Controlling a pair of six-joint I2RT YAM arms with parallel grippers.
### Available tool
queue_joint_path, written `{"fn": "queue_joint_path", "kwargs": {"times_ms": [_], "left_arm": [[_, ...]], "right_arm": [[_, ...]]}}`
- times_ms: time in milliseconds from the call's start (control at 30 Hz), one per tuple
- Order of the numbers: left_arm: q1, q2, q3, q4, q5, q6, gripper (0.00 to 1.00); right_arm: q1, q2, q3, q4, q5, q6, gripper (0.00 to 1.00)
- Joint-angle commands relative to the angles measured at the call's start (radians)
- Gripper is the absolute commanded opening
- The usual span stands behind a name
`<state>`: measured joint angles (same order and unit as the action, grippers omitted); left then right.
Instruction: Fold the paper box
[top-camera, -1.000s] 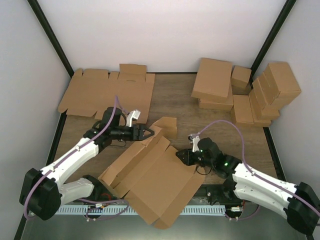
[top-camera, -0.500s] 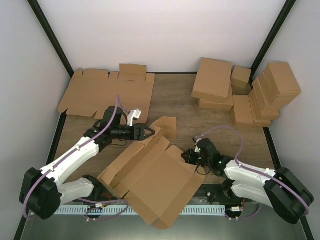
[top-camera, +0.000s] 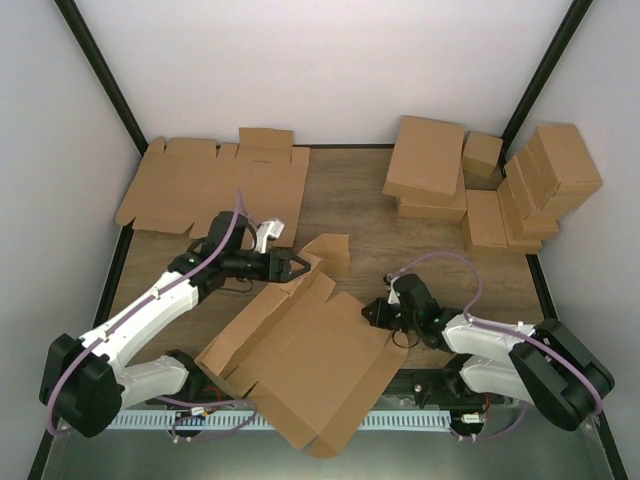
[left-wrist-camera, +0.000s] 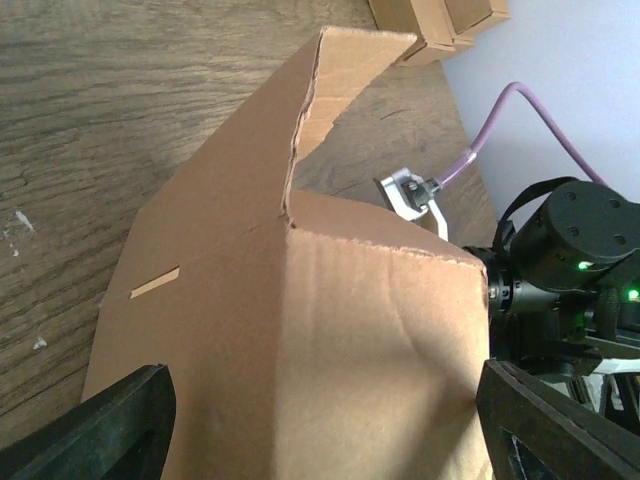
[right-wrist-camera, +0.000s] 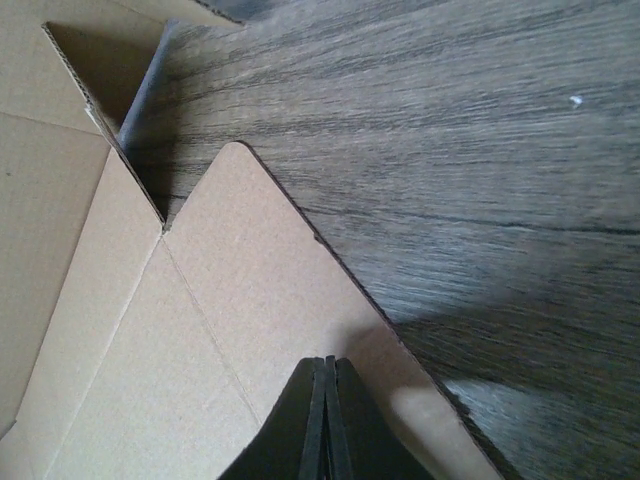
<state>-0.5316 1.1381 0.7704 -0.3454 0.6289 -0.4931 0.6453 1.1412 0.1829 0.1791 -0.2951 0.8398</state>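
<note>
Top external view: the paper box (top-camera: 300, 350) is seen on the table (top-camera: 350, 205), towards the near edge and between the two arms. It is partly folded, with its far-left wall raised and a flap standing up at its far corner. The left gripper (top-camera: 293, 265) is placed at that raised wall with its jaws spread wide. In the left wrist view its fingers (left-wrist-camera: 100, 430) are seen well apart with the cardboard panel between them, and no grip can be made out. The right gripper (top-camera: 372, 312) is closed tight at the box's right edge. In the right wrist view its fingertips (right-wrist-camera: 312, 430) are pressed together over a flat, pointed flap, and nothing is seen clamped between them. At the far left flat blanks (top-camera: 210, 185) are stacked, and at the far right closed boxes (top-camera: 480, 185) are piled.
</note>
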Motion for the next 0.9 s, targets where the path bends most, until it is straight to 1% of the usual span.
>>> {"fn": "queue_joint_path", "kwargs": {"times_ms": [0,200,300,367,533,667,700,833,867], "left_arm": [[-0.009,-0.008,0.048,-0.033,-0.004,0.035,0.86],[-0.033,-0.005,0.067,-0.063,-0.001,0.055,0.93],[-0.055,-0.002,0.079,-0.083,-0.014,0.069,0.98],[-0.071,0.001,0.09,-0.102,-0.034,0.08,1.0],[-0.118,0.017,0.122,-0.179,-0.132,0.108,1.0],[-0.183,0.04,0.189,-0.276,-0.299,0.129,0.99],[-0.196,0.046,0.206,-0.292,-0.322,0.133,0.99],[-0.218,0.069,0.222,-0.308,-0.354,0.14,0.94],[-0.218,0.073,0.222,-0.309,-0.359,0.14,0.92]], "right_arm": [[-0.006,0.022,0.029,-0.05,0.0,-0.041,0.01],[-0.006,0.037,0.055,-0.07,0.011,-0.082,0.01],[-0.006,0.051,0.071,-0.083,0.019,-0.115,0.01],[-0.006,0.066,0.088,-0.093,0.024,-0.138,0.01],[-0.006,0.101,0.126,-0.108,0.03,-0.183,0.01],[-0.004,0.107,0.132,-0.108,0.03,-0.196,0.01],[-0.005,0.109,0.131,-0.105,0.027,-0.198,0.01],[-0.006,0.123,0.134,-0.097,0.015,-0.21,0.01],[-0.006,0.126,0.136,-0.097,0.014,-0.214,0.01]]}}
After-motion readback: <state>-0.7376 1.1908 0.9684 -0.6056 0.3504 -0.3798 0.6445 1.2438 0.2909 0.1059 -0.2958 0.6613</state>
